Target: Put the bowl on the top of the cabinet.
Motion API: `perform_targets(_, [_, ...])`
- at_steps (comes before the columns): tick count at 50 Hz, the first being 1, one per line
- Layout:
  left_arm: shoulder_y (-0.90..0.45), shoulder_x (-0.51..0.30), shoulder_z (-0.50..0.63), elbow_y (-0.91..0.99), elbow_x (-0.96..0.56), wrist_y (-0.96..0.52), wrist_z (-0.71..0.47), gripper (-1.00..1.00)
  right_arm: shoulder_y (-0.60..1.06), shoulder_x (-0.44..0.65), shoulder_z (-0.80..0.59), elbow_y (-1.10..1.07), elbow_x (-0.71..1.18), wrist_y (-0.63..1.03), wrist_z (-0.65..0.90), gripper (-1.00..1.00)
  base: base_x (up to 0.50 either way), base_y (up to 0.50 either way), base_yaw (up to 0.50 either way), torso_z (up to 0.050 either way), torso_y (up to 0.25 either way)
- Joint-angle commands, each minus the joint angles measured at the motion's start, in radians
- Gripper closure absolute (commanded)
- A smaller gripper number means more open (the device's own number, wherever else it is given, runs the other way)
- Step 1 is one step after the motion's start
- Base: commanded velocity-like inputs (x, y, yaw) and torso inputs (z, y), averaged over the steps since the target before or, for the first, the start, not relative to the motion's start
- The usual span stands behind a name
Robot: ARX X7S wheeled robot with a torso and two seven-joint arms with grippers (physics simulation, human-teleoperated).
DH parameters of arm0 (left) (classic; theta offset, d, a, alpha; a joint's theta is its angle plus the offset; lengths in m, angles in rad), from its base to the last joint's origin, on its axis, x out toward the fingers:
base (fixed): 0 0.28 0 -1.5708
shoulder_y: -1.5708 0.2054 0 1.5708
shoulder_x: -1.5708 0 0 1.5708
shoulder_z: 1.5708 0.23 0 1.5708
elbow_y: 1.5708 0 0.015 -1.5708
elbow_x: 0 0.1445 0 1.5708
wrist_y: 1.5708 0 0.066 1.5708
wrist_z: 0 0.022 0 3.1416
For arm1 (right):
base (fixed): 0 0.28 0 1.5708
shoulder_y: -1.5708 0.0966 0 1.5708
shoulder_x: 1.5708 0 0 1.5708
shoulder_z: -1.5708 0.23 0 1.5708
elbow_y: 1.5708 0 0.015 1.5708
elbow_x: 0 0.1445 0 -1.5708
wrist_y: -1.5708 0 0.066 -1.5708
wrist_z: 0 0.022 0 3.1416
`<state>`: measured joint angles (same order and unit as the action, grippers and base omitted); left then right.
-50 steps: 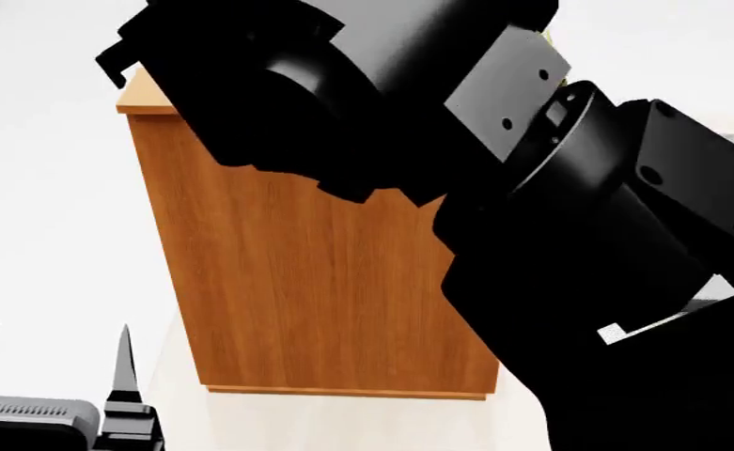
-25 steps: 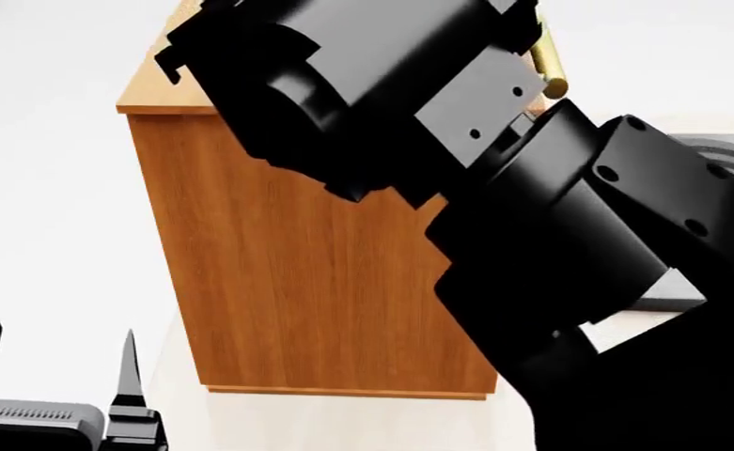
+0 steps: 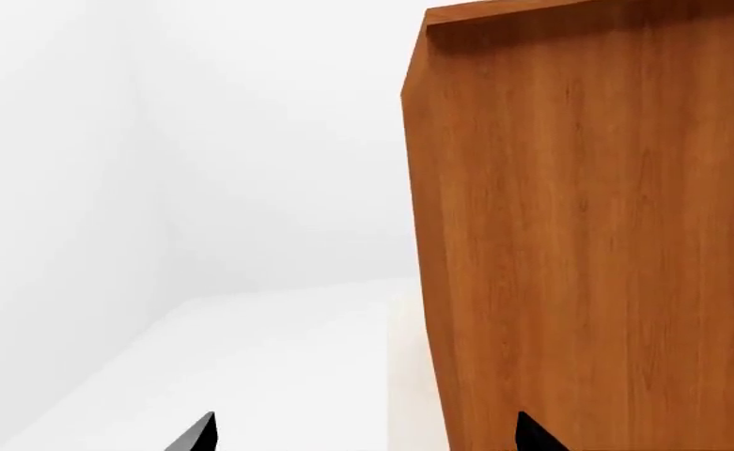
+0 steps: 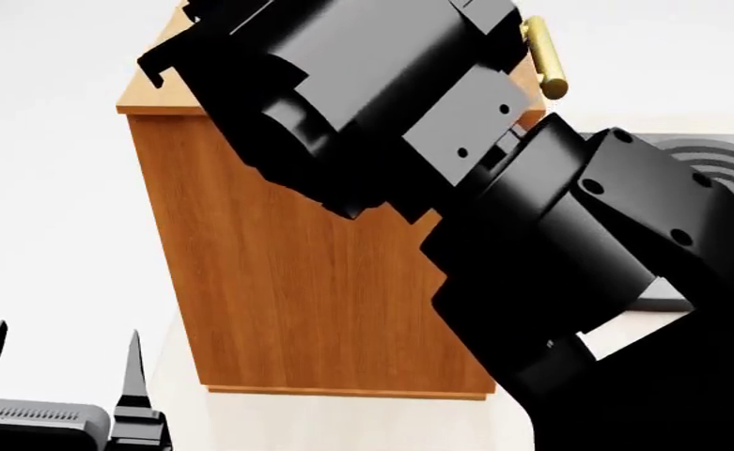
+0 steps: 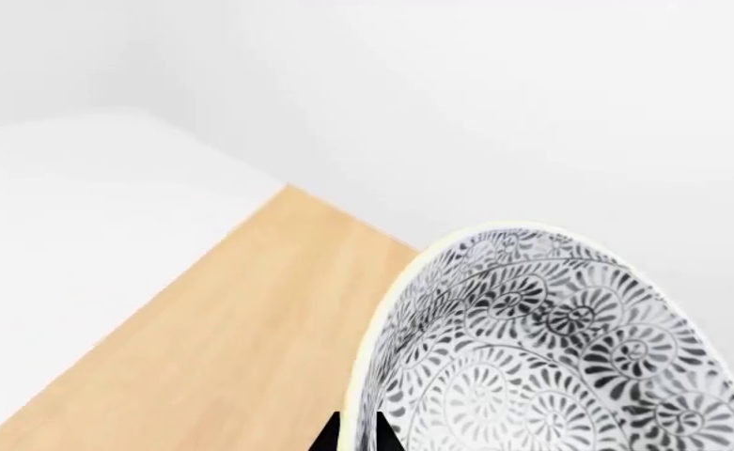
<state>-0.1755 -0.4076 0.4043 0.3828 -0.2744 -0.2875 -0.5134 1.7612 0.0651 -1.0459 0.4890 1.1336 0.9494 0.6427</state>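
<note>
Cabinet (image 4: pixel 317 282) top behind right arm (image 4: pixel 530 235)

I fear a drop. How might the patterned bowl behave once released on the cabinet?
The bowl looks rigid glazed ceramic, so probably slippery and chip-prone. It is held tilted over the cabinet top; released that way, its round shape might rock before settling.

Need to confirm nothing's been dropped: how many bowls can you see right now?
1. The bowl shows only in the right wrist view, pinched at its rim by the right gripper, above the cabinet top. The arm blocks much of the head view, so others could be hidden.
</note>
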Motion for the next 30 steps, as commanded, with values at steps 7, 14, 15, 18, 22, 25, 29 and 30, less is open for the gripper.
perform_targets(7, [-0.003, -0.001, 0.005, -0.008, -0.002, 0.004, 0.002, -1.0, -0.007, 0.024, -0.006, -0.02, -0.057, -0.079, -0.022, -1.0, 0.0, 0.0, 0.0, 0.0, 0.001])
perform_targets(14, [-0.007, -0.002, 0.008, -0.003, 0.001, -0.005, -0.003, -1.0, 0.02, 0.056, 0.02, -0.095, -0.02, -0.039, 0.02, -1.0, 0.0, 0.0, 0.0, 0.0, 0.0])
perform_targets(15, [-0.005, -0.002, 0.008, -0.004, 0.002, -0.003, -0.003, -1.0, 0.023, 0.06, 0.022, -0.105, -0.016, -0.035, 0.022, -1.0, 0.0, 0.0, 0.0, 0.0, 0.0])
perform_targets(18, [-0.005, -0.003, 0.008, -0.001, 0.001, -0.005, -0.004, -1.0, 0.037, 0.073, 0.037, -0.127, 0.004, -0.018, 0.036, -1.0, 0.0, 0.0, 0.0, 0.0, 0.0])
perform_targets(22, [-0.006, -0.004, 0.008, 0.005, 0.0, -0.008, -0.006, -1.0, 0.053, 0.087, 0.052, -0.144, 0.018, -0.004, 0.052, -1.0, 0.0, 0.0, 0.0, 0.0, 0.0])
perform_targets(25, [-0.006, -0.004, 0.009, 0.002, 0.001, -0.005, -0.006, -1.0, 0.065, 0.096, 0.059, -0.161, 0.03, 0.01, 0.061, -1.0, 0.0, 0.0, 0.0, 0.0, 0.0])
perform_targets(29, [-0.005, -0.003, 0.01, 0.001, 0.0, -0.002, -0.007, -1.0, 0.08, 0.11, 0.069, -0.182, 0.043, 0.027, 0.077, -1.0, 0.0, 0.0, 0.0, 0.0, 0.0])
perform_targets(30, [-0.005, -0.003, 0.01, 0.0, 0.0, -0.002, -0.006, -1.0, 0.083, 0.113, 0.072, -0.187, 0.046, 0.03, 0.078, -1.0, 0.0, 0.0, 0.0, 0.0, 0.0])
